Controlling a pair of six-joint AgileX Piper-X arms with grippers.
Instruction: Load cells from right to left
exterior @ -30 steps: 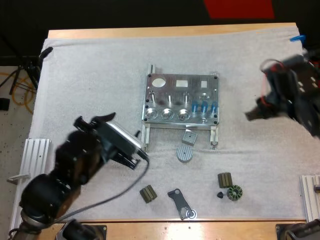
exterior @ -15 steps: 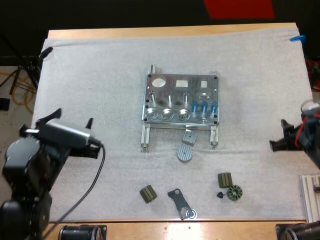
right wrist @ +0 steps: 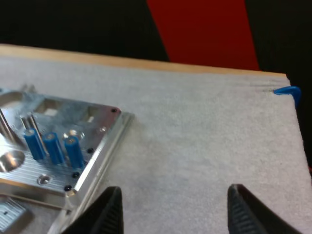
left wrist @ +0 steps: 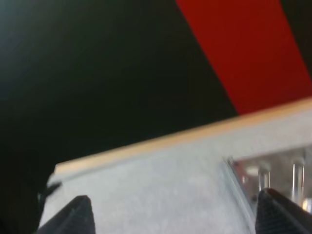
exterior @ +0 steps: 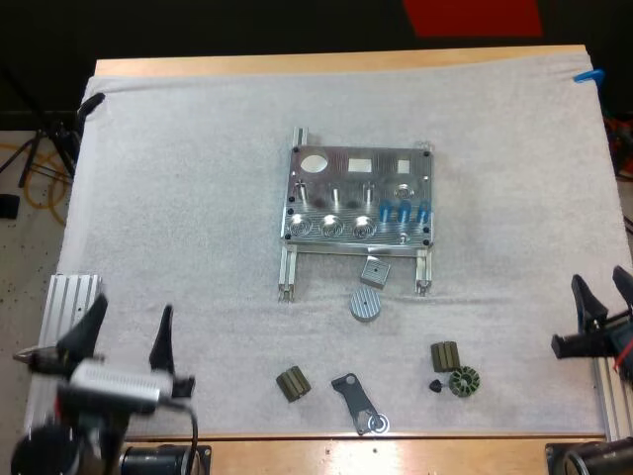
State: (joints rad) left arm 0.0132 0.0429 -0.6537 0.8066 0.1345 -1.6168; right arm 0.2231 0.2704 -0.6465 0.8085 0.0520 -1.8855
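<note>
The wooden surface [exterior: 326, 63] carries the white mat [exterior: 198, 178]. Both arms are mostly cut off, one at its near-left corner and one at its right edge. The metal fixture [exterior: 346, 178] sits mid-mat, and in the left wrist view it is partly seen and smeared. The left tool [exterior: 132, 315] and right tool [exterior: 599, 287] each stand wide open, gripping nothing. Three blue cells [exterior: 403, 211] stand at the fixture's right end, their lower ends hidden in sockets. Small dark parts [exterior: 292, 384] lie nearer. Since half a second ago both tools have drawn back toward the near edge, while the fixture, cells and parts lie unmoved.
</note>
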